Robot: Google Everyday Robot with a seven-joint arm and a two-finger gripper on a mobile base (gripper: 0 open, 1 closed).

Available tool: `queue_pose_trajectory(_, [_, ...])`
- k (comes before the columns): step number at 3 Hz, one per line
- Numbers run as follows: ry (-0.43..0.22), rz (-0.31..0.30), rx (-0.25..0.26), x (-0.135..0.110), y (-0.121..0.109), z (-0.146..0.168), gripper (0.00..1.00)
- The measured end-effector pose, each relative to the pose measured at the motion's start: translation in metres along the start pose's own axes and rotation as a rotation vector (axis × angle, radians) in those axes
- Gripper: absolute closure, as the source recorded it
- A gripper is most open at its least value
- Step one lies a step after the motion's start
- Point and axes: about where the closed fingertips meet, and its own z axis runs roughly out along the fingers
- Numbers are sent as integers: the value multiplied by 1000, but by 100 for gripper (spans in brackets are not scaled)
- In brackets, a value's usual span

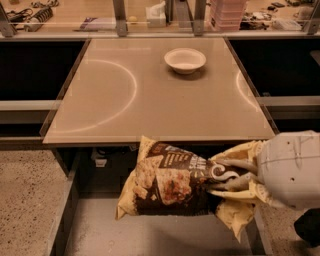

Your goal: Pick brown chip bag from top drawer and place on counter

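The brown chip bag [170, 180] hangs in the air above the open top drawer [150, 235], just in front of the counter's near edge. It is dark brown with pale yellow ends and chip pictures, and lies sideways. My gripper [225, 179] comes in from the right on a white arm and is shut on the bag's right part, with its fingers [235, 165] pinching the crumpled foil. The beige counter [125, 95] with curved arc marks spreads behind and above the bag.
A white bowl [185, 60] stands on the counter at the back right of centre. A cluttered bench with metal posts [120, 15] runs behind it. Grey drawer side rails [62, 210] flank the drawer; speckled floor lies at the left.
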Motion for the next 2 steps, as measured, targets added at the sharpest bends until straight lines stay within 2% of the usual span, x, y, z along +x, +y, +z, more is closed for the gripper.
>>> queue_pose_trajectory(1, [-3,-14,9,-7,-6,-3,100])
queue_pose_trajectory(2, [15,-19,23,-7,-21,-5,100])
